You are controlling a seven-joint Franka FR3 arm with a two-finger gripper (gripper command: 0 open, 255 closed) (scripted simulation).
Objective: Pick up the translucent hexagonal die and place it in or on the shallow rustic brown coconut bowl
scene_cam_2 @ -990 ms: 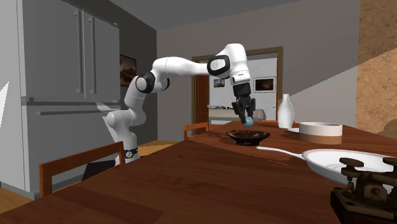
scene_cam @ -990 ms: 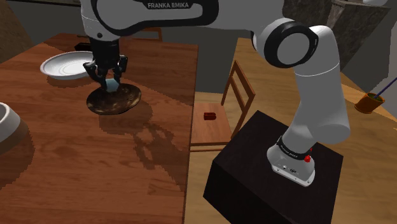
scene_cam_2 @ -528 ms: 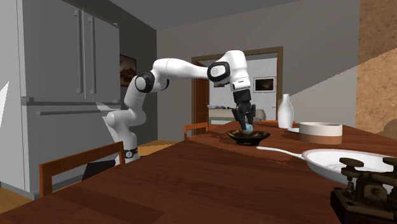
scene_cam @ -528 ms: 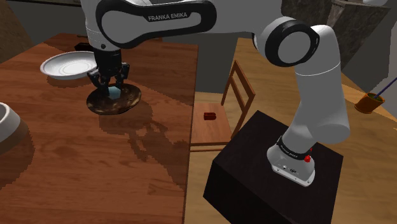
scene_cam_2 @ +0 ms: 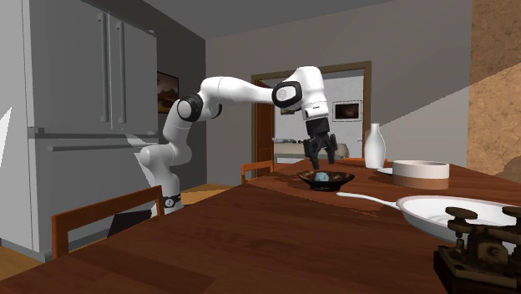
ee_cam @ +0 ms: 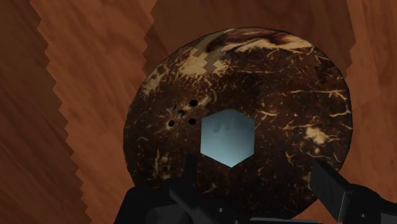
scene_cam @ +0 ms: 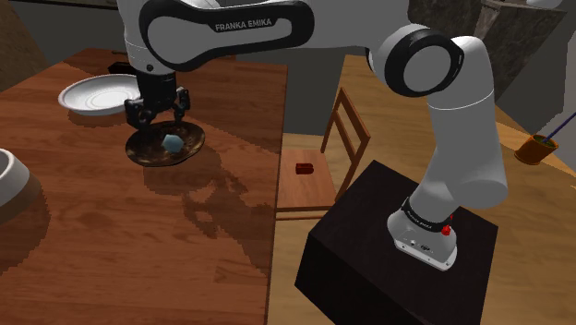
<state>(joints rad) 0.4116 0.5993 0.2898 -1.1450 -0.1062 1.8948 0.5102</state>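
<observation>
Now: pincer [scene_cam: 157,117] open, fingers [ee_cam: 332,191] spread wide, gripping nothing. Pale blue translucent die [ee_cam: 228,137] lies loose directly beneath the pincer, inside the mottled brown coconut bowl [ee_cam: 289,95], clear of both fingers. Bowl rests on the wooden worktop [scene_cam: 138,231], under the pincer.

Handling, judged: die looks small, rigid, light and smooth-faced, so probably slippery. If regrasped, pinch two opposite flat faces, not corners. Bowl is shallow; a nudge might roll the die.

Arm [scene_cam: 452,138] pose: stretched from the stand [scene_cam: 397,249] out over the worktop, wrist turned down, pincer pointing nearly straight at the bowl.
</observation>
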